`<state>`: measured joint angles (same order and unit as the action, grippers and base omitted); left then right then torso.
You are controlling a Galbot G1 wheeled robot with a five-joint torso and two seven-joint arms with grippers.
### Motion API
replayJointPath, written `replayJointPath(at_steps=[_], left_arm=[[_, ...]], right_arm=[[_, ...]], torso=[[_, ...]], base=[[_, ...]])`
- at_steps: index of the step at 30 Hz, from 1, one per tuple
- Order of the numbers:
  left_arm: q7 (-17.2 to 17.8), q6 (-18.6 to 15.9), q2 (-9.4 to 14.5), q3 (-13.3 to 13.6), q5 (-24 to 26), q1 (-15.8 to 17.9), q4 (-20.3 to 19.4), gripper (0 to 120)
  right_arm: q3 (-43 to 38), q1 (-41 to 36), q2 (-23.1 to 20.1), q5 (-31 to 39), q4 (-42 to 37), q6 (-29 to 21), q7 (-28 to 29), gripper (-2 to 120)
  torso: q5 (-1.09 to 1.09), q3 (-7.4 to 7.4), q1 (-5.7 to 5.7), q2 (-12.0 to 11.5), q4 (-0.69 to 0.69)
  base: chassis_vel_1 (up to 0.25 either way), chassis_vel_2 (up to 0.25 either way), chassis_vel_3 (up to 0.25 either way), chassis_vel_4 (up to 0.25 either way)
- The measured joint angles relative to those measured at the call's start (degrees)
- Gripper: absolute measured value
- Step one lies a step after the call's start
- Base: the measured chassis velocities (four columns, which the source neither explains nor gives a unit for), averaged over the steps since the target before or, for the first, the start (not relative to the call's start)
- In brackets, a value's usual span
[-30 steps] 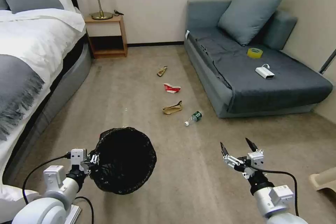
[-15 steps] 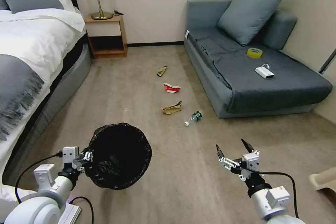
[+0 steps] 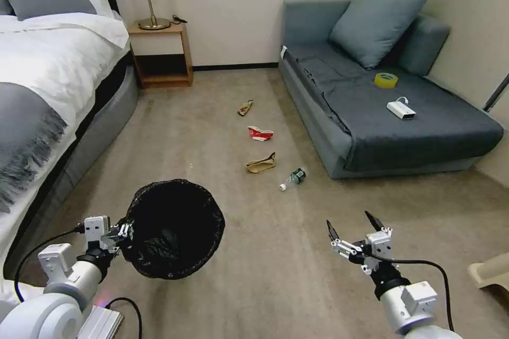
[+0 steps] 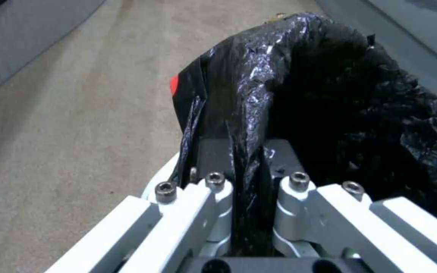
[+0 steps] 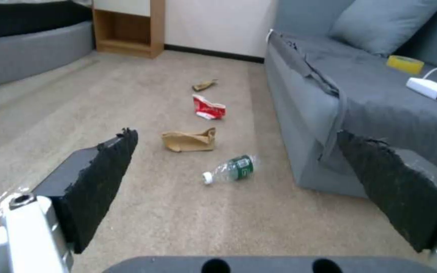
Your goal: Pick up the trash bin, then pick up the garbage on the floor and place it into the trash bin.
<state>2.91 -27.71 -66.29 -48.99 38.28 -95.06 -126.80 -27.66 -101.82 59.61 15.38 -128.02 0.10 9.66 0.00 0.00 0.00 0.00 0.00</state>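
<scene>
Beige carpet [image 3: 175, 132] runs between the bed [image 3: 47, 74] and the grey sofa [image 3: 382, 111], and the garbage lies on it along the sofa's left side: snack wrapper [image 3: 245, 107], red-and-white carton [image 3: 260, 133], brown paper bag [image 3: 261, 163], clear bottle [image 3: 293, 178]. Near the bed, the left gripper [image 3: 123, 232] is clamped on the rim of the trash bin [image 3: 172, 229], held off the floor. Well apart, the right gripper [image 3: 354, 228] hovers with fingers spread, holding nothing.

Bedroom, hotel-style. Bed [image 3: 47, 63] with white linen and grey throw; wooden nightstand [image 3: 161, 53] beside the bed carries 1 brass lamp [image 3: 151, 10]; grey sofa [image 3: 382, 106] across carpeted floor [image 3: 212, 132] from the bed.
</scene>
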Motion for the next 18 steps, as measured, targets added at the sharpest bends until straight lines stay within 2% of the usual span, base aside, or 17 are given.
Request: replayJointPath(at_steps=[5,10,18], left_arm=[[0.0,0.0,-0.1,-0.1,0.1,0.0,0.0,6],[0.1,0.0,-0.2,-0.4,0.1,0.0,0.0,6],[0.1,-0.1,-0.4,-0.9,0.3,0.0,0.0,6]], right_arm=[[0.0,-0.1,0.0,0.1,0.0,0.2,0.0,100],[0.0,-0.2,0.2,0.5,0.1,0.4,0.0,100],[0.2,-0.1,0.5,0.5,0.5,1.5,0.0,100]], torso=[[0.0,0.0,0.0,0.0,0.0],[0.0,0.0,0.0,0.0,0.0],[-0.02,0.0,0.0,0.0,0.0]], base=[[0.0,0.0,0.0,0.0],[-0.09,0.114,0.094,-0.088],[-0.198,0.191,0.197,-0.19]])
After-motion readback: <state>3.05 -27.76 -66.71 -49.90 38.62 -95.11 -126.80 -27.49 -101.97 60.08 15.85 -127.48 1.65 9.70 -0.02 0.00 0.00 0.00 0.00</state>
